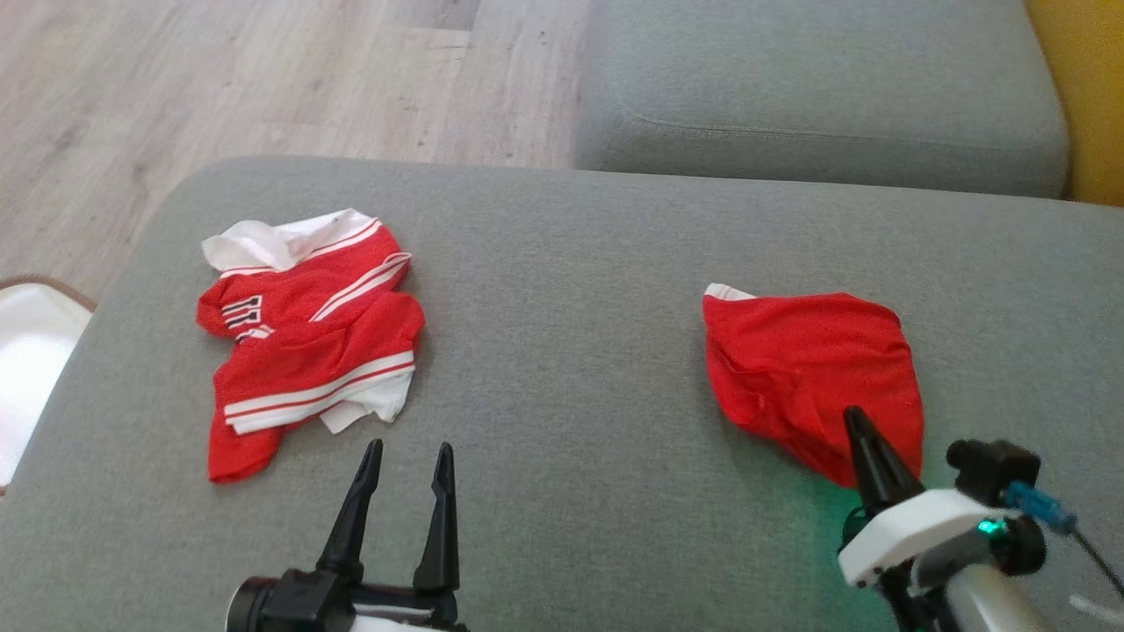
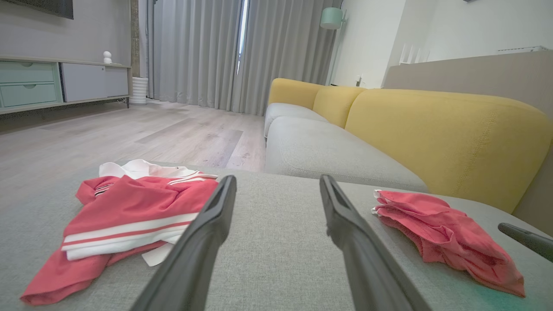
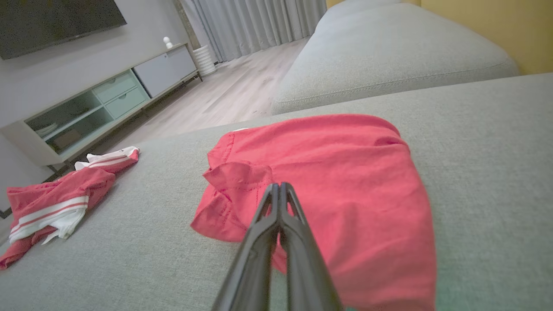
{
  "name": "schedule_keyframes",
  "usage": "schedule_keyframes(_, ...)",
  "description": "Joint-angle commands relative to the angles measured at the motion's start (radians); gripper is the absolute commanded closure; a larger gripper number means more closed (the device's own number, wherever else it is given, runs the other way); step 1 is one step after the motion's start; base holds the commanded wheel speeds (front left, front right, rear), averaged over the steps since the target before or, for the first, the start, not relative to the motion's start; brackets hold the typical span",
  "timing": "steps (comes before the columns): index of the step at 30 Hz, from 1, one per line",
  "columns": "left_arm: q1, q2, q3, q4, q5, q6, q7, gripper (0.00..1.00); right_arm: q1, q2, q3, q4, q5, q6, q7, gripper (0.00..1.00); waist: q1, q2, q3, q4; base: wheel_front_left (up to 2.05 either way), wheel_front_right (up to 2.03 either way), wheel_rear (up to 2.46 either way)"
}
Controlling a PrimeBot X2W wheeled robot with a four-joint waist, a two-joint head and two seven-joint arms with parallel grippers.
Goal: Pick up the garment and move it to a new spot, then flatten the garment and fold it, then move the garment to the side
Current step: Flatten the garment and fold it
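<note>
Lying bunched on the grey cushion (image 1: 571, 263), right side: plain red garment (image 1: 812, 369). Right gripper (image 3: 281, 186) closed, tips over its near edge; cloth caught or not, unclear. Left gripper (image 1: 410, 448) open beside the striped jersey (image 1: 307, 351). Step: probably tidying; next, straighten the near edge.

the left gripper (image 1: 408, 449) sits at the bottom of the head view, left of the middle. its two dark fingers point up and stand apart. the right gripper (image 1: 853, 417) is at the lower right, on a white wrist (image 1: 913, 527). its fingers are pressed tight together and lean up and a bit left.
</note>
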Motion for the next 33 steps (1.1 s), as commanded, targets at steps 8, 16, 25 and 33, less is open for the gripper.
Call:
schedule_keyframes(8,-0.031,-0.003,0.014,-0.03,0.005,-0.007,-0.005,0.0,-0.141,-0.069,0.048,0.081,0.023,0.007,0.105,1.0,0.0001,-0.0001,0.022,0.058,0.0,0.0,0.0)
schedule_keyframes(16,-0.038,-0.003,0.013,-0.025,-0.013,0.003,-0.005,0.0,-0.165,-0.04,0.151,0.162,0.1,0.007,0.106,1.0,0.0001,-0.0001,0.03,0.083,0.0,0.0,0.0)
schedule_keyframes(25,-0.034,-0.003,0.018,-0.024,-0.017,0.01,-0.005,0.0,-0.146,0.024,0.361,0.17,0.193,0.007,0.073,1.0,0.0001,-0.0001,0.004,0.064,0.0,0.0,0.0)
schedule_keyframes(33,-0.005,-0.003,0.053,-0.04,-0.02,0.04,-0.005,0.0,-0.112,-0.003,0.363,0.143,0.222,0.007,-0.068,0.0,0.0001,-0.0001,-0.033,0.023,0.0,0.0,0.0)
